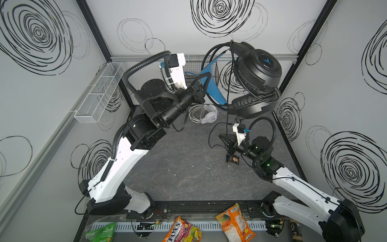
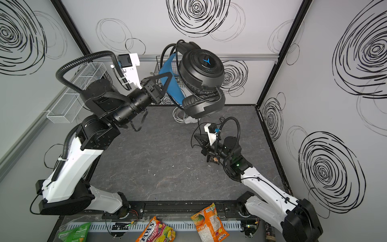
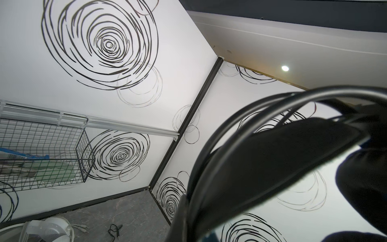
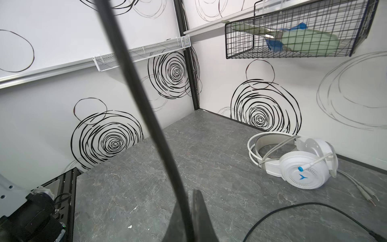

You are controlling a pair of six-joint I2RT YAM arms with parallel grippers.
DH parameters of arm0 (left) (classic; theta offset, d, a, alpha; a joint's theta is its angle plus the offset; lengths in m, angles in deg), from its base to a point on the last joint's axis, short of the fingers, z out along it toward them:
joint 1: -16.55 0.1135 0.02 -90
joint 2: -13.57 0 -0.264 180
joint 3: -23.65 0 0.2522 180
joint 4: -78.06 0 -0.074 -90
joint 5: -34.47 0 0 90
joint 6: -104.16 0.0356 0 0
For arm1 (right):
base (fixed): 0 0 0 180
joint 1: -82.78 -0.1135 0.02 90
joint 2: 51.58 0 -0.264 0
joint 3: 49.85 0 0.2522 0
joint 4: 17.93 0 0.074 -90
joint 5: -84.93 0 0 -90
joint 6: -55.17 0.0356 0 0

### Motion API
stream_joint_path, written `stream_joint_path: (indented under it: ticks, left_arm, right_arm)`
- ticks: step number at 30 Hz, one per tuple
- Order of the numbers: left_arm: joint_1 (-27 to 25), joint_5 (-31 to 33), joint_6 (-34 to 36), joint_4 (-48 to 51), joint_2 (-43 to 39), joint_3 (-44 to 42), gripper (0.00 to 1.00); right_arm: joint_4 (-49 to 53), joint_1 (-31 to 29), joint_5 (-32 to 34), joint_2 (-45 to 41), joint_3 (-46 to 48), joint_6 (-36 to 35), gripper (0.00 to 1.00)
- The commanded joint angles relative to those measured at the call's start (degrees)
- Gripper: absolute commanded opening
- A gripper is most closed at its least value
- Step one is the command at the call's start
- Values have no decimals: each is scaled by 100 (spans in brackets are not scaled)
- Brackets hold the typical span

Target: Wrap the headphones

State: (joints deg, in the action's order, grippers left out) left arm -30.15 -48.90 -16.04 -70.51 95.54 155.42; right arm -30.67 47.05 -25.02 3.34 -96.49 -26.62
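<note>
Black headphones (image 1: 259, 67): held in the air near the back wall by the blue-lined headband (image 1: 213, 88), on which the left tool (image 1: 204, 83) is pressed together. A few turns of black cable (image 1: 227, 117) already loop over the band. The rest hangs down to the right tool (image 1: 225, 138), which pinches it low over the surface (image 1: 178, 167), and a loose tail trails on the surface beyond. Judged part-wrapped, with the hanging length and tail left to wind. Make: matte black plastic, round cups with a ribbed face and blue mark, thick wrinkled cushions, and a thin, limp, rubbery cord. White headphones (image 4: 301, 174): lying on the surface by the back wall, apart from both tools, with the white cable (image 4: 251, 150) coiled round the band and the plugs (image 4: 368, 196) lying free. Judged largely wrapped. Make: glossy white plastic, slotted cup face, blue-tipped microphone (image 4: 300, 168)
</note>
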Motion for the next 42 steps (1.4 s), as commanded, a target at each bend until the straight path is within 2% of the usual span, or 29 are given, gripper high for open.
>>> stream_joint_path:
  ticks: [1, 6, 14, 16, 23, 30, 34, 42]
  left_arm:
    - [48, 875, -274, -876, -230, -133, 0]
    - [82, 1547, -231, -867, -257, -324, 0]
    - [104, 2866, 533, -417, -90, -269, 0]
    - [172, 3192, 540, -232, -51, -295, 0]
    - [322, 3726, 1040, -404, -73, -826, 0]
    - [319, 4545, 1807, -368, 99, -1148, 0]
    - [315, 4783, 2211, -546, 36, -1592, 0]
    - [303, 4877, 2462, -502, -230, -2366, 0]
  right_arm:
    - [292, -132, 56, -125, 1, -327, 0]
    - [685, -459, 275, -318, 35, -520, 0]
    - [1568, -1256, 1025, -763, -75, -927, 0]
    - [1820, -1471, 1220, -907, -134, -1025, 0]
    - [2473, -2155, 1747, -1105, -401, -1383, 0]
    - [3081, -2957, 2483, -1003, -1167, -2168, 0]
    - [3246, -3046, 2632, -890, -1715, -2514, 0]
    - [3664, -3041, 3058, -576, -2661, -3223, 0]
